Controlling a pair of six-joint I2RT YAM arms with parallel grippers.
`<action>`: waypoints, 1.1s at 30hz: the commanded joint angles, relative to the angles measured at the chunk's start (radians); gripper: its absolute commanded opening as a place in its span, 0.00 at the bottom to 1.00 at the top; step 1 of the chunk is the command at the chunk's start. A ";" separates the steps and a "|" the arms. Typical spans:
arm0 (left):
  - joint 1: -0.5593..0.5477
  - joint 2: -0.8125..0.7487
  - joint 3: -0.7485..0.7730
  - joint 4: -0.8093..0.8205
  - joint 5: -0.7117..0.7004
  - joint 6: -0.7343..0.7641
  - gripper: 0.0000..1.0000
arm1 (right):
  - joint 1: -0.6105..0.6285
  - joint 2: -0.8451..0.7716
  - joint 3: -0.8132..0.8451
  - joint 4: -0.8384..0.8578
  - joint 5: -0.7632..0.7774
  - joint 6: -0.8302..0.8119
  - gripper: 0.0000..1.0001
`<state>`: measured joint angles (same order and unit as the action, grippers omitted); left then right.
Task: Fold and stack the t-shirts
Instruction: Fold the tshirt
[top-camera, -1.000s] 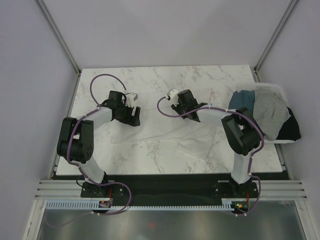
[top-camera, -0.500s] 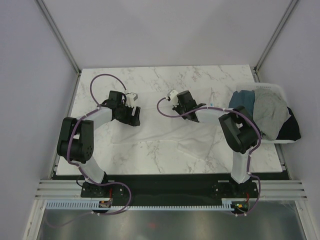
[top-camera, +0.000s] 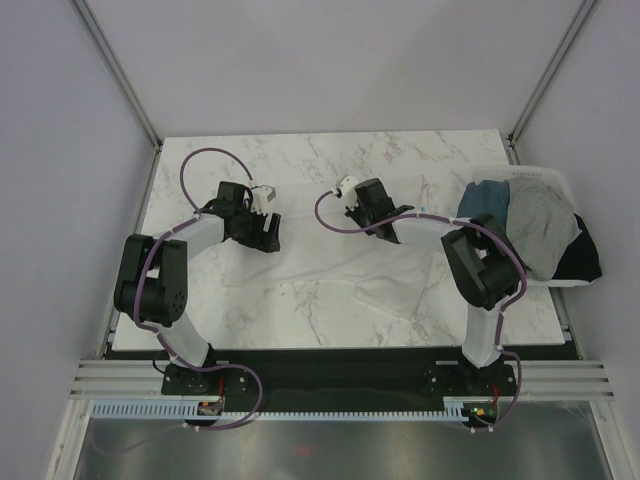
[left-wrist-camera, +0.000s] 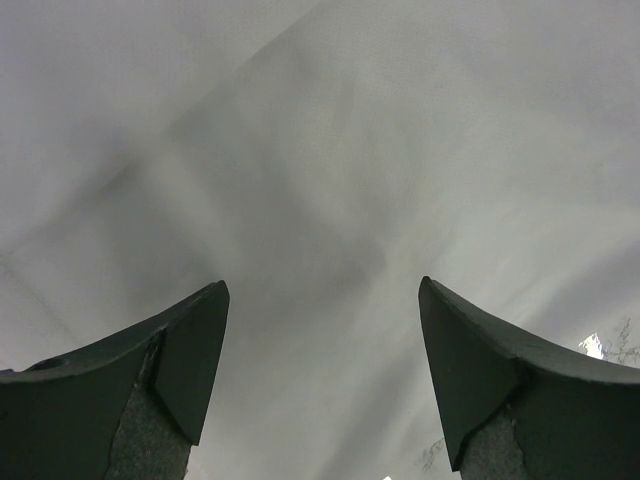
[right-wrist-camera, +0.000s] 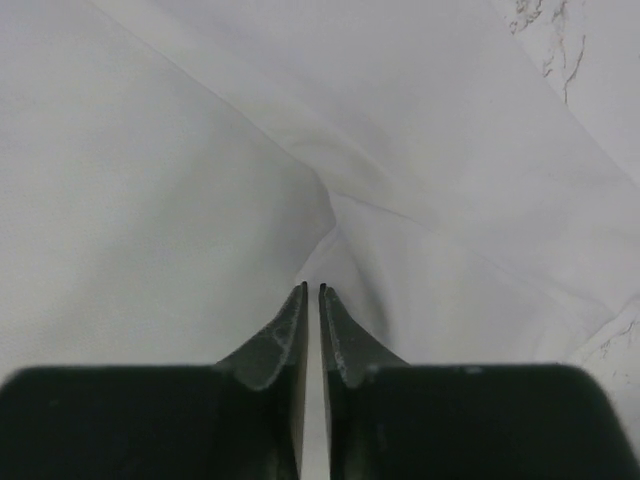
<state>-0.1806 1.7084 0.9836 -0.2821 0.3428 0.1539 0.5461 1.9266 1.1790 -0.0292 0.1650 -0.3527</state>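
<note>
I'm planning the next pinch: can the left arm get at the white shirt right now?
Probably yes. The left gripper hangs open just above the white shirt, with nothing between them; the right gripper pinches a fold further right, out of its way.

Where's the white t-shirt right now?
In the top view, the white t-shirt lies spread across the middle of the marble table, left of the bin piled with other shirts.

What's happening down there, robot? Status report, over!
Left gripper open, over white t-shirt. Right gripper shut, pinching a fold of it. Other shirts heaped in bin, nothing blocking.
</note>
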 joint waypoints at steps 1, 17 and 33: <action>0.001 -0.003 0.006 0.015 0.009 -0.025 0.84 | 0.003 -0.002 0.030 0.022 0.048 -0.002 0.22; 0.001 -0.001 0.007 0.014 0.010 -0.025 0.83 | 0.003 0.057 0.056 0.049 0.088 -0.006 0.28; 0.001 -0.003 0.007 0.015 0.007 -0.025 0.83 | 0.005 -0.021 0.054 0.032 0.010 0.033 0.00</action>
<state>-0.1806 1.7084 0.9836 -0.2821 0.3424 0.1535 0.5461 1.9759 1.1999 -0.0101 0.2234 -0.3534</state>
